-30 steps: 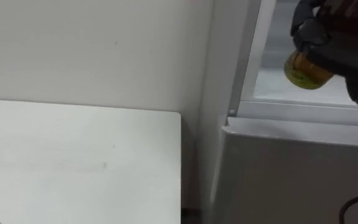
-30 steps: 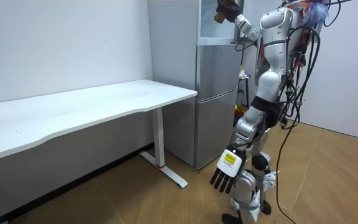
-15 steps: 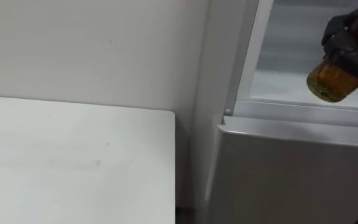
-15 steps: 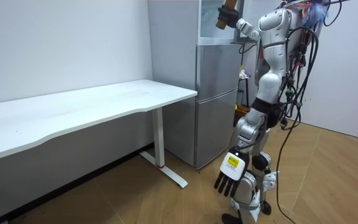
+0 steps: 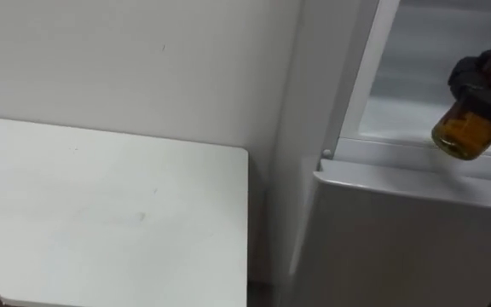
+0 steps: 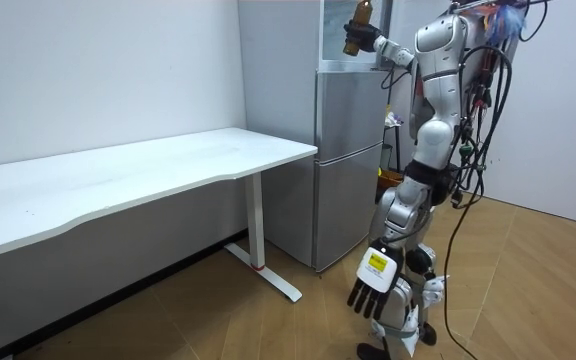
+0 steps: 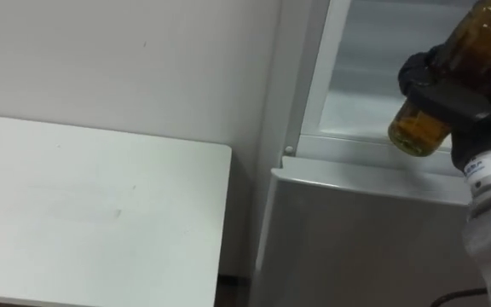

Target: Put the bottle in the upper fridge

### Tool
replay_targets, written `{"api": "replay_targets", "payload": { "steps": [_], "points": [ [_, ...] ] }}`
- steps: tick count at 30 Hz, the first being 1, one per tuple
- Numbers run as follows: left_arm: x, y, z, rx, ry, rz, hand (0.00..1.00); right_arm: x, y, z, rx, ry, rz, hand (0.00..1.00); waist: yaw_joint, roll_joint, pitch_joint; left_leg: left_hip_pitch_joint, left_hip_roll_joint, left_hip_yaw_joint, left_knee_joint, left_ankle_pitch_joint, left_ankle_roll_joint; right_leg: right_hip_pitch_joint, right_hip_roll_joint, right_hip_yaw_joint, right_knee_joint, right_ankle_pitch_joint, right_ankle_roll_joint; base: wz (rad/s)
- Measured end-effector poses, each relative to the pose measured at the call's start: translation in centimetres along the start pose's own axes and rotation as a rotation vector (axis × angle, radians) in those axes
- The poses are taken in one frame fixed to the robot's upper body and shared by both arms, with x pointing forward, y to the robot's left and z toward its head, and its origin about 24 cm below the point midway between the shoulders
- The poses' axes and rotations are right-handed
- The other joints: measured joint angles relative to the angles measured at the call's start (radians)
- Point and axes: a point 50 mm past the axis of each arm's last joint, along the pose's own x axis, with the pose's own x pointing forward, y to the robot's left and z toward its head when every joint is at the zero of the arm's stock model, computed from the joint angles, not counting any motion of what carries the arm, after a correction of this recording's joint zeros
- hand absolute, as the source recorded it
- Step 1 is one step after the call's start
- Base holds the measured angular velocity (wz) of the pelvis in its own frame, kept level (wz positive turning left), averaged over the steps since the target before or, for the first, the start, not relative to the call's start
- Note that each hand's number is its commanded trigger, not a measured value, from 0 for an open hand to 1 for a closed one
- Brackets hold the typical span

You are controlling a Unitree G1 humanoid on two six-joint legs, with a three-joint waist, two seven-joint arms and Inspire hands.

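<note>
The tall grey metal three-compartment fridge [image 6: 348,170] stands with its upper compartment [image 7: 373,77] open, so the step in hand looks like the insertion itself. A long white flat-topped table [image 6: 148,175] sits just beside the fridge, out of the reach path. The fridge's closed lower doors lie beneath the opening, and the opening's pale front sill [image 5: 399,153] is what the load must clear. The robot's left hand [image 6: 370,292] hangs low in front of the fridge, fingers straight and idle. The right hand [image 7: 471,115] is wrapped round the amber-brown translucent bottle [image 7: 437,102], held tilted at the fridge's upper opening with its base just above the sill. Next, I judge, it should push inward, set the bottle upright on the shelf, then let go.
</note>
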Motion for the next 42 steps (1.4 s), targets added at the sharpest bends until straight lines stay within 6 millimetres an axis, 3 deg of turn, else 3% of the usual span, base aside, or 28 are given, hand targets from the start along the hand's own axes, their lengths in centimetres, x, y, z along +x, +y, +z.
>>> {"api": "replay_targets", "payload": {
  "steps": [6, 15, 26, 30, 35, 42],
  "points": [
    [0.0, 0.4, -0.1, 0.011, 0.000, 0.012, 0.00, 1.4, -0.2, -1.2, -0.023, 0.069, -0.068, 1.00, 0.013, -0.003, 0.0011, -0.002, 0.000, -0.003, 0.000, 0.000, 0.000, -0.001, 0.000, -0.004, -0.001, 0.000, 0.000, 0.01],
    [0.1, 0.8, -0.6, 0.020, 0.027, 0.018, 0.00, 2.4, 0.0, -1.1, -0.040, 0.084, -0.088, 1.00, 0.024, -0.009, 0.0011, -0.006, 0.000, -0.014, 0.000, 0.000, 0.000, -0.001, 0.000, -0.018, -0.001, 0.000, 0.000, 0.03],
    [0.1, 1.2, -0.5, -0.011, 0.027, 0.009, 0.00, 3.8, 0.7, 1.1, -0.127, 0.018, -0.061, 1.00, 0.039, -0.010, 0.0006, -0.011, 0.001, -0.017, 0.001, 0.000, -0.001, 0.000, 0.000, -0.030, -0.002, 0.000, 0.000, 0.01],
    [0.2, 1.5, -0.3, -0.009, 0.019, 0.009, 0.00, 4.6, -0.2, 0.7, -0.230, 0.058, -0.065, 1.00, 0.062, -0.020, 0.0005, -0.011, 0.000, -0.023, 0.002, 0.000, -0.001, 0.000, -0.001, -0.032, -0.002, 0.000, 0.000, 0.01],
    [0.3, 2.0, -0.3, -0.004, 0.018, 0.022, 0.00, 4.8, -0.9, -0.7, -0.331, 0.107, -0.074, 1.00, 0.064, -0.034, -0.0005, -0.025, -0.001, -0.044, 0.005, 0.001, -0.002, -0.004, -0.001, -0.056, -0.003, 0.000, 0.000, 0.11],
    [0.2, 2.1, -0.7, -0.002, 0.028, 0.023, 0.00, 5.0, -2.0, -0.4, -0.382, 0.118, -0.074, 1.00, 0.090, -0.040, -0.0004, -0.028, -0.005, -0.067, 0.011, 0.001, -0.002, 0.004, -0.003, -0.081, -0.004, 0.000, 0.000, 0.09]
  ]
}}
